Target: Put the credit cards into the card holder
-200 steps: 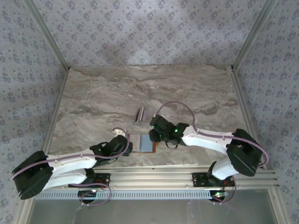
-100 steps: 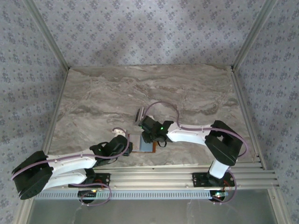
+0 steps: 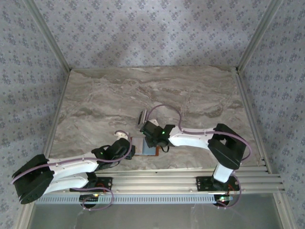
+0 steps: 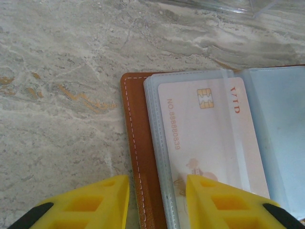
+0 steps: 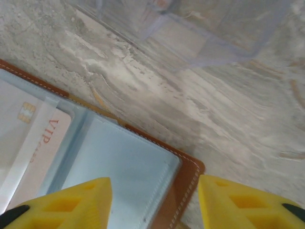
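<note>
The card holder [image 3: 144, 148] lies open and flat near the table's front edge, brown leather with blue-grey clear sleeves. A pale pink credit card [image 4: 206, 138] with a gold chip sits in its left sleeve, and its corner shows in the right wrist view [image 5: 29, 138]. More credit cards stand on edge in a small rack [image 3: 143, 117] just behind. My left gripper [image 4: 156, 182] is open, its fingers straddling the holder's stitched left edge [image 4: 136, 143]. My right gripper [image 5: 153, 183] is open and holds nothing. It hovers over the holder's right corner [image 5: 188, 174], one finger above the sleeve and one above the table.
A clear plastic rack [image 5: 200, 33] stands just beyond the holder, and its base shows at the top of the left wrist view [image 4: 214, 5]. The marble table [image 3: 152, 90] is walled on three sides. A metal rail [image 3: 190, 179] runs along the near edge.
My right arm has swung left, bringing its gripper from the holder's right side to above it, and its jaws have spread wider. The left arm and the holder have not moved.
</note>
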